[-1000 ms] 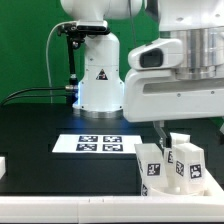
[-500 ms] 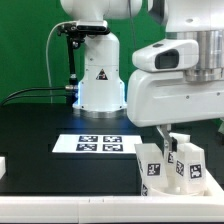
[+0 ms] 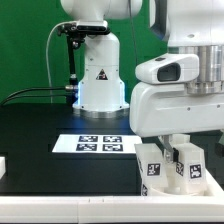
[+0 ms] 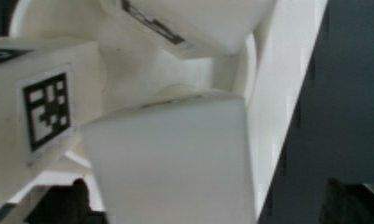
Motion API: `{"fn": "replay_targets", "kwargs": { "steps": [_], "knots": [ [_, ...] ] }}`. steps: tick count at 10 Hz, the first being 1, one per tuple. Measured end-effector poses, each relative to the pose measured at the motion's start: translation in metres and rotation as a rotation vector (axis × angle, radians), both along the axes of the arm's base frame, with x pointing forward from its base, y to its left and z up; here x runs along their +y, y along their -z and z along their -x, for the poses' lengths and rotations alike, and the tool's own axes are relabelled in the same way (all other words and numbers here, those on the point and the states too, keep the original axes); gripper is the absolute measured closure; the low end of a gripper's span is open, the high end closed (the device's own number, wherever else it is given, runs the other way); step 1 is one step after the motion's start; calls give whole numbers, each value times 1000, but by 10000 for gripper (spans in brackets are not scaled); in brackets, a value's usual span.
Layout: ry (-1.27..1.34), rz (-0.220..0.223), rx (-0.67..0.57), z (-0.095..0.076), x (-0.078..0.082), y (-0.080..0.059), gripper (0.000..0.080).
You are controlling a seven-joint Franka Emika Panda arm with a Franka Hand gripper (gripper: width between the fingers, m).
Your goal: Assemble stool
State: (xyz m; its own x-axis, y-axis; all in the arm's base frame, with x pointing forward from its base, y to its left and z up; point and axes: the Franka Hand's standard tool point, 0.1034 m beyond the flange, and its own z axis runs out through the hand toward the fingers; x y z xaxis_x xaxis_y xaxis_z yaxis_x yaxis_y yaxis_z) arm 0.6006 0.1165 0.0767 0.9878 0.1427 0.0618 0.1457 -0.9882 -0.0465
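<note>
**Arm drops onto the leg cluster at the table's near edge**

At the front of the black table (image 3: 40, 120), toward the exterior view's right, the stool parts (image 3: 172, 165) stand bunched together: white chunky legs, upright, each face carrying a black-and-white square tag. They touch or nearly touch one another. A white round seat shows beneath them in the exterior view.

Over the last second the arm's big white wrist housing (image 3: 178, 105) has sunk steadily, and it now hangs directly over the cluster, leaving its top mostly in view. Earlier a dark finger could be seen reaching down beside the legs; it still shows below the housing. I judge this to be the final descent for a grasp on one leg, with the legs themselves unmoved so far.

The wrist view is filled by white plastic seen very close, with one tagged leg face (image 4: 47, 108) at the side and a dark strip of table beyond. The gripper's fingers are apart, not yet closed on a leg.

Behind, the marker board (image 3: 98, 144) lies flat in mid-table, near the robot base (image 3: 98, 80).
</note>
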Motion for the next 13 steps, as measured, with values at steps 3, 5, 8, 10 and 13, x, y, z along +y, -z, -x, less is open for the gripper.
{"fn": "replay_targets", "kwargs": {
  "steps": [3,5,8,10,13],
  "knots": [
    [66,-3,4,0,-1,0,465],
    [232,-13,13,0,0,0,465],
    [652,-33,37,1,1,-1,465],
    [957,-69,67,3,1,0,463],
    [1296,-104,102,3,0,0,463]
  ]
}}
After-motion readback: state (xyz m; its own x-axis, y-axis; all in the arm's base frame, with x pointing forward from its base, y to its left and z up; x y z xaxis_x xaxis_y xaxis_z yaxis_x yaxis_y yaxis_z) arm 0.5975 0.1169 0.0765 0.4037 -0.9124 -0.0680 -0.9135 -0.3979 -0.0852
